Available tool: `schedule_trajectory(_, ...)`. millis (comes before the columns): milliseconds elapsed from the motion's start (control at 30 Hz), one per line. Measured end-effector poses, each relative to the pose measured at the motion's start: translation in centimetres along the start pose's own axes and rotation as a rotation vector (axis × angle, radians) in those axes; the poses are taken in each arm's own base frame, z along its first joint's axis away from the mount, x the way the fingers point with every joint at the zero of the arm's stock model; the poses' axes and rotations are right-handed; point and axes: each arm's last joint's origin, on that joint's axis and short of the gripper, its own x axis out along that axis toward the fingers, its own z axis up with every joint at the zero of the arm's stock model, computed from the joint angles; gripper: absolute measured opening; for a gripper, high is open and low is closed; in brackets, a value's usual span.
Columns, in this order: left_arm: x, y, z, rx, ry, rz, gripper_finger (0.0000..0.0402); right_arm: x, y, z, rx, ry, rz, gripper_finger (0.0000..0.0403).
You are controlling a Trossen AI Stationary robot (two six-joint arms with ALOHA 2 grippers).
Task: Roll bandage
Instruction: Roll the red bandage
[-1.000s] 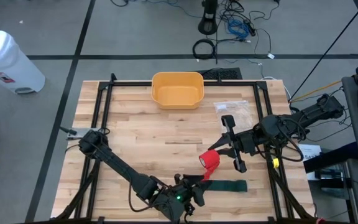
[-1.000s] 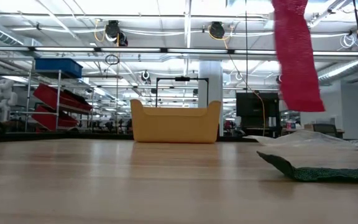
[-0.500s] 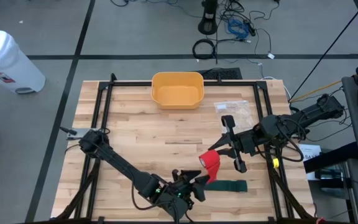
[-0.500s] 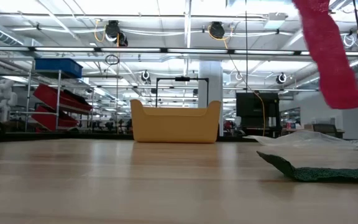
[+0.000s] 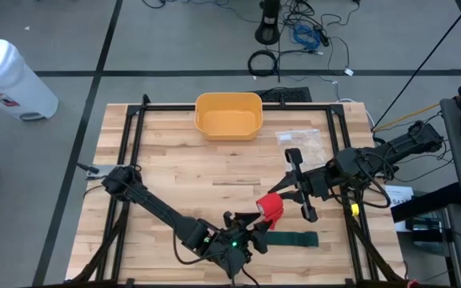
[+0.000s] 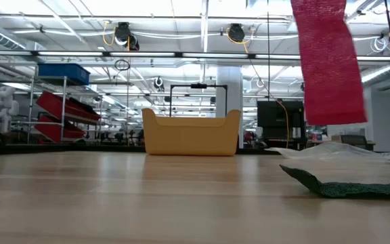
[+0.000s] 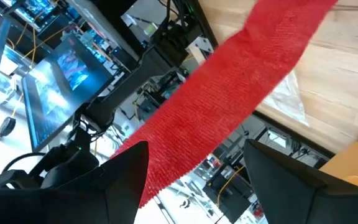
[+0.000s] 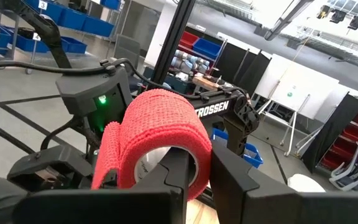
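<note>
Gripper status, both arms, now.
Left gripper: open, the red bandage tail hanging between its fingers, not pinched.
Right gripper: shut on the red bandage roll.

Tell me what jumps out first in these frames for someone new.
The red bandage roll, held above the table's near right part by the right gripper, whose fingers are closed on it. Its loose tail hangs down as a red strip between the left gripper's open fingers. Next, the yellow bin at the far edge, and a dark green bandage lying flat near the front.
</note>
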Motion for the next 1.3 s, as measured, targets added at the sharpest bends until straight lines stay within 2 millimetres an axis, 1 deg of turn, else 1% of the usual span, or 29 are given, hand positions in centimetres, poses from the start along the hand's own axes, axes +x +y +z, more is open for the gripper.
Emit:
schedule_trajectory(233,0.0,0.1,0.0,0.029,-0.004,0.010,0.0268,0.0,0.0,0.0,0.003,0.002,0.000,0.0041)
schedule_trajectory(333,0.0,0.3,-0.1,0.017,-0.013,0.025,0.0253,0.0,0.0,0.0,0.003,0.002,0.001,0.0041)
schedule_trajectory(467,0.1,0.5,0.0,0.001,-0.049,0.047,0.0216,0.0,0.0,0.0,0.008,0.002,0.001,0.0041)
schedule_trajectory(833,0.1,1.2,-0.3,-0.077,-0.040,0.097,0.0092,0.0,0.0,0.0,0.014,0.004,0.002,0.0041)
schedule_trajectory(1067,-0.2,1.5,-0.1,-0.246,-0.096,0.129,0.0015,0.0,0.1,-0.4,0.011,0.039,0.013,0.0041)
schedule_trajectory(1133,-0.3,1.7,-0.1,-0.271,-0.117,0.148,0.0006,0.0,0.1,-0.4,0.011,0.048,0.011,0.0041)
schedule_trajectory(1300,-0.8,2.5,-0.1,-0.336,-0.128,0.209,0.0009,0.0,0.2,-0.5,0.005,0.059,0.010,0.0041)
